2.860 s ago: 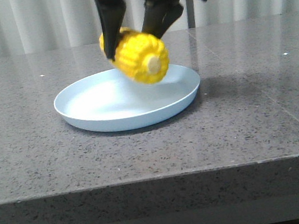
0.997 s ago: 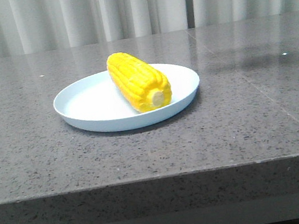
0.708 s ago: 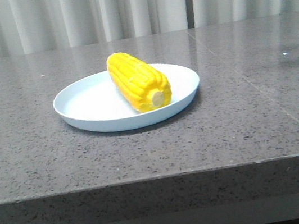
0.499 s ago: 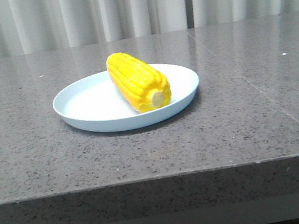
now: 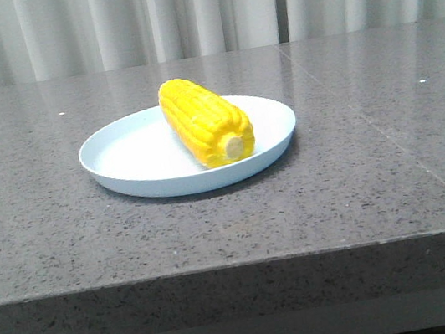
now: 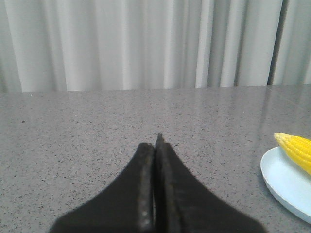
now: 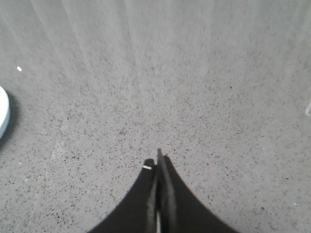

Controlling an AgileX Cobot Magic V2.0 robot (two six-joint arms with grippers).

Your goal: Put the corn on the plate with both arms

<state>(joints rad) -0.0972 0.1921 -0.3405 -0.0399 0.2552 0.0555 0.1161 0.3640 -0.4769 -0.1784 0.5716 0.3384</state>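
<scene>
Both pairs of fingers are pressed together with nothing between them: the left gripper (image 6: 155, 145) shows two dark tapered fingers (image 6: 143, 194) meeting in a thin seam above the grey speckled table (image 6: 73, 136), and the right gripper (image 7: 159, 160) shows the same closed, empty wedge over bare stone, with a small pale fleck beside its tip. Neither gripper touches anything, and neither appears in the front view. Off to one side of the left gripper, well apart from it, the corn (image 5: 205, 120) lies on the plate (image 5: 127, 152). It is a bright yellow, glossy cob with neat rows of kernels running along its length; its pale stub end faces the camera and the tapered tip points away toward the curtain (image 5: 98, 25). It rests flat, at a slight diagonal, right of the plate's centre, with its stub end close to the near rim. The plate is round, shallow and pale blue-white with a low raised rim, and holds only the corn. A sliver of the rim shows at the edge of the right wrist view.
</scene>
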